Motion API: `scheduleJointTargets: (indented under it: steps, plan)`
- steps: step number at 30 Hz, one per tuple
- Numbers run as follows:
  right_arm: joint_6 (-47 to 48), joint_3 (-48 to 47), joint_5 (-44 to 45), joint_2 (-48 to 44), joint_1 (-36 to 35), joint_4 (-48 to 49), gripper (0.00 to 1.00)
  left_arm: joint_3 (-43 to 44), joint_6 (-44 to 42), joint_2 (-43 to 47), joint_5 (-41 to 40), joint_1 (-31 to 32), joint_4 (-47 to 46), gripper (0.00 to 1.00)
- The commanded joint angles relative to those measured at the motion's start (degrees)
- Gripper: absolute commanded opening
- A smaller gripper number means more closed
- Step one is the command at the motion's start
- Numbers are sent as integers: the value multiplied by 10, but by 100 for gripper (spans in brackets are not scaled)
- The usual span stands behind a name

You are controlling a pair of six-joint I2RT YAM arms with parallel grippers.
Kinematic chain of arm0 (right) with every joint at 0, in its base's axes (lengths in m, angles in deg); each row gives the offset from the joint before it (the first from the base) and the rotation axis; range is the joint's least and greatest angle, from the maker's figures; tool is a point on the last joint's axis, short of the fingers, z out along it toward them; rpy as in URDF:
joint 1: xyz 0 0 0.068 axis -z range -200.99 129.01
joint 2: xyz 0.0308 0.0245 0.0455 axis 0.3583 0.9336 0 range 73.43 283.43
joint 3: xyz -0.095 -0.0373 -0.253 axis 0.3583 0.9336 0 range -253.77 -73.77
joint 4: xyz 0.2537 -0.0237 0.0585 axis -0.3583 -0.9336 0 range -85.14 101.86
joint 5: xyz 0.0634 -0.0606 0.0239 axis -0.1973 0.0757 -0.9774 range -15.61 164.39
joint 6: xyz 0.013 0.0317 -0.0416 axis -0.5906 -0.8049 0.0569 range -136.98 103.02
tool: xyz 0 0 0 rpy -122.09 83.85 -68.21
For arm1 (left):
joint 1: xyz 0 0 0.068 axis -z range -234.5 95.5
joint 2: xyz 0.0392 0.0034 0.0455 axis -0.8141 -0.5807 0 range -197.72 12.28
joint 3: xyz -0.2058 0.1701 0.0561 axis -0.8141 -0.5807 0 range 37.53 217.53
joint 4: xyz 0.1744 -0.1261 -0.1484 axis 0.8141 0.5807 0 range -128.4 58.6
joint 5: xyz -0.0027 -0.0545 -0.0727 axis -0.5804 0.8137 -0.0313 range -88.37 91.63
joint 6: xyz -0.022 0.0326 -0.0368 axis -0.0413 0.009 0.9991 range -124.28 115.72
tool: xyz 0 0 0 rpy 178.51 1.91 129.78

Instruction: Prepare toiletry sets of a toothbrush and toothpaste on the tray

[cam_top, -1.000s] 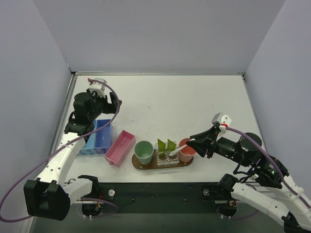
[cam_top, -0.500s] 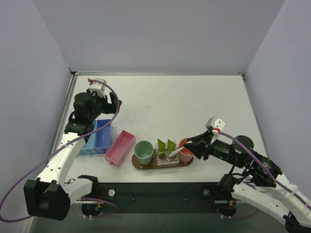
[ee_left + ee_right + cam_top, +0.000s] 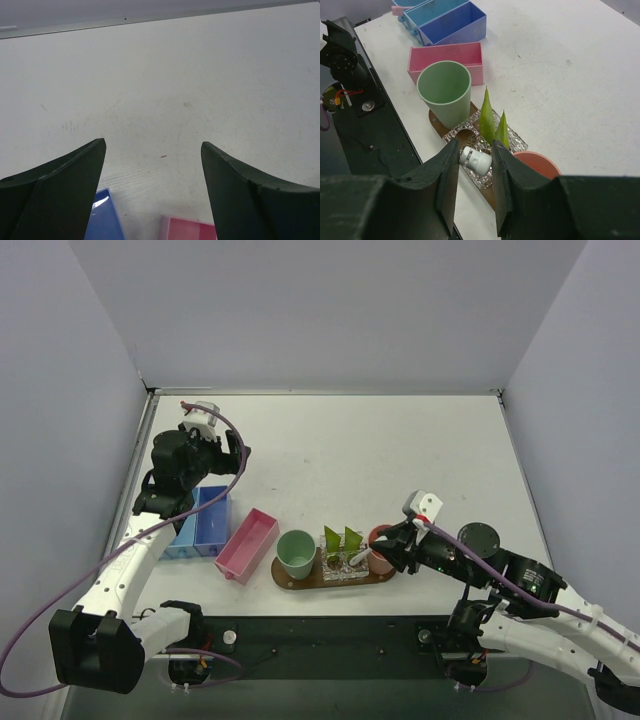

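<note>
Toothbrush at tray; sets incomplete
The right pincer [image 3: 474, 150], closed narrowly, grips a slim white-ended item, judged to be the toothbrush [image 3: 476, 159], just above the tray [image 3: 436, 119] between the green cup [image 3: 444, 90] and the pink cup [image 3: 538, 162]. The left pincer [image 3: 152, 150] stands wide apart and empty over the surface [image 3: 200, 75]. The green cup holds nothing and two green toothpaste tubes stand in the clear holder: placing the toothbrush remains

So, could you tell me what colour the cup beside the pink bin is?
The cup is pale green, clearest in the right wrist view.
</note>
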Motion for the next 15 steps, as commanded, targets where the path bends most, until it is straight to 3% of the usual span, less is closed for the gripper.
scheduleJointTargets:
  steps: [1,15]
  plan:
    - [20,8,44,15,-25,37,0,7,-1,-1,1,-5,-30,88]
    - [43,60,116,15,-72,96,0,11,4,1,8,-17,-33,88]
